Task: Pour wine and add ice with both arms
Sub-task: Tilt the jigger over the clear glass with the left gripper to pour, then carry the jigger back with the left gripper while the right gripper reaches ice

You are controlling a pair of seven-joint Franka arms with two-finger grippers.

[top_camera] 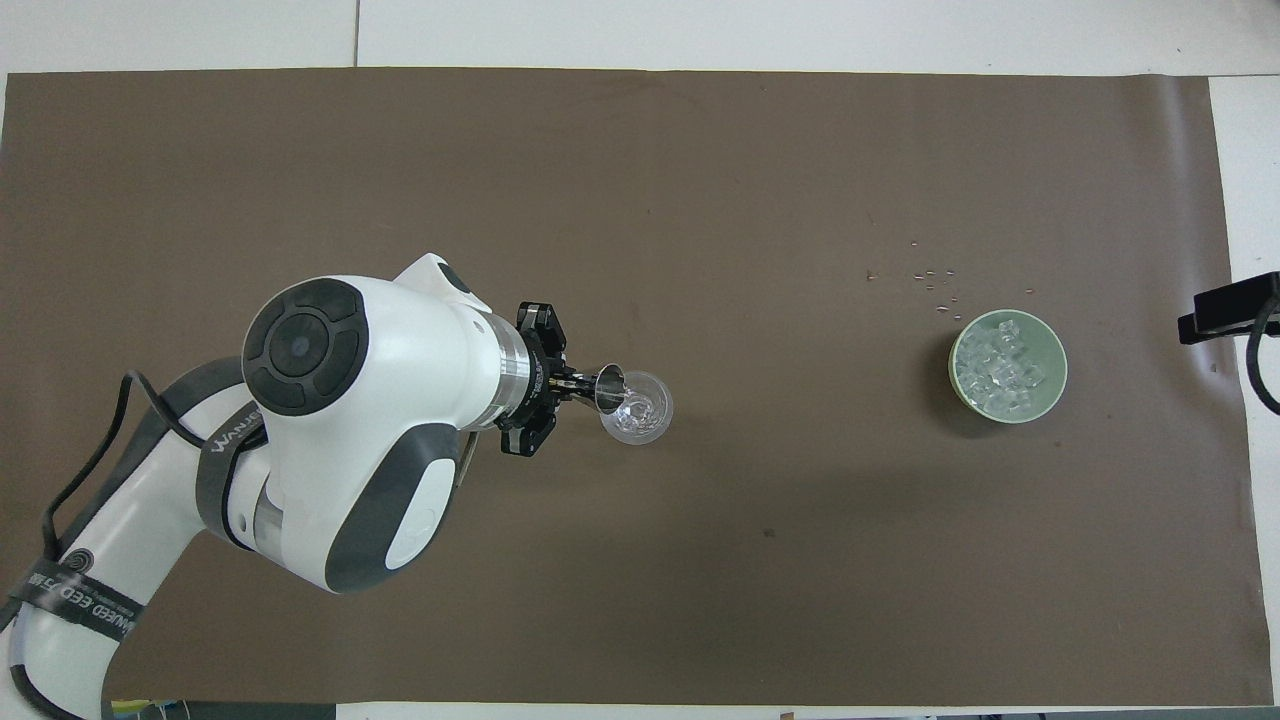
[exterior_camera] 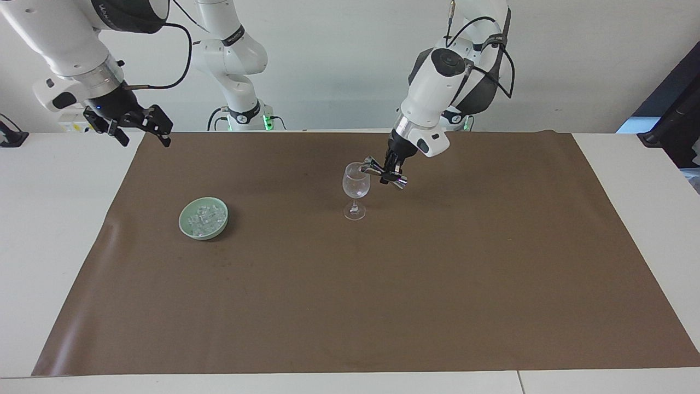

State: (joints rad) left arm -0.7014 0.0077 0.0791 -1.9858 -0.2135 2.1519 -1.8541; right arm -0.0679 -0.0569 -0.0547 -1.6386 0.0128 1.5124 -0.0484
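Left gripper [exterior_camera: 391, 172] hangs in the middle of the facing frame, a bit above center, and its fingers are pinched tight on a small shiny metal cup [exterior_camera: 385, 174]. That cup has two ends and is tipped on its side, so one end sits right at the rim of the wine glass [exterior_camera: 355, 189]. In the overhead frame the left gripper [top_camera: 570, 385] sits left of center, and the metal cup [top_camera: 608, 388] has its round mouth lying over the edge of the wine glass [top_camera: 640, 410]. You cannot tell if anything is running out of the cup.

The glass stands upright on its thin stem on the brown mat [exterior_camera: 383, 284], near the middle of both frames.

The ice [exterior_camera: 205, 218] is a little heap of clear cubes. It lies in a pale green bowl [exterior_camera: 186, 225] at the left of the facing frame, well apart from the glass. In the overhead frame the ice [top_camera: 1003, 367] and its bowl [top_camera: 1052, 392] are far over at the right. A few tiny bits [top_camera: 935, 278] lie on the mat just above the bowl there.

Right gripper [exterior_camera: 143, 127] waits up in the air at the upper left of the facing frame, over the mat's corner. Its fingers are spread apart and hold nothing.
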